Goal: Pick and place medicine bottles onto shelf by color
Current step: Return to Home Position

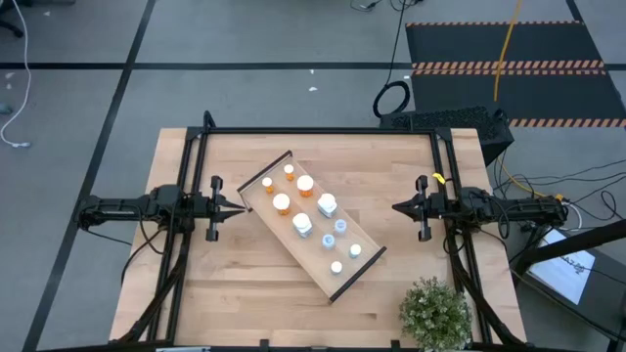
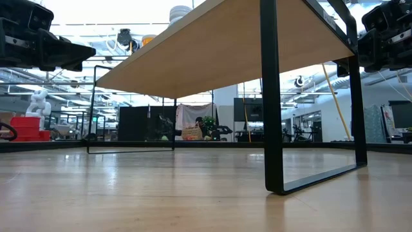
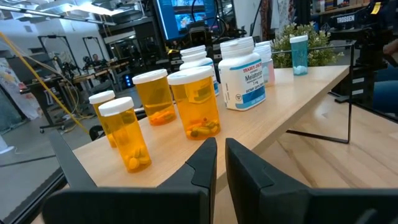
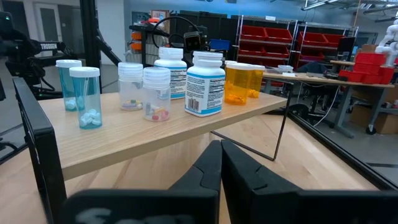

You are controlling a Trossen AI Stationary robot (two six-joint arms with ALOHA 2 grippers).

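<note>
A: So, where do the arms sit?

B: Both reach in over the worktop (image 1: 225, 293), 1 on each side of the shelf (image 1: 315, 256). The left tool (image 1: 238, 206) points toward a corner of the shelf and is just beside it. The right tool (image 1: 399, 207) faces the shelf's long side and is clear of it.

A: Fingers?

B: Pressed together on the right, nearly shut on the left, both holding nothing. The right wrist view shows the 2 dark fingers meeting along a thin seam; the left shows a narrow gap between them.

A: And the shelf?

B: It lies slantwise across the middle of the worktop, with its light board raised on thin dark end frames. Every bottle on it stands upright.

A: Sorted?

B: By colour, yes. 4 orange bottles (image 3: 196, 106) cluster at the end nearer the left arm. Next come 2 white bottles (image 3: 244, 74) with printed labels, then 2 clear bottles (image 4: 155, 93). 2 teal bottles (image 4: 86, 96) stand at the end nearer the right arm.

A: Anything else on the worktop?

B: A small green plant (image 1: 435, 313) at the corner by the right arm, well apart from the shelf.
</note>
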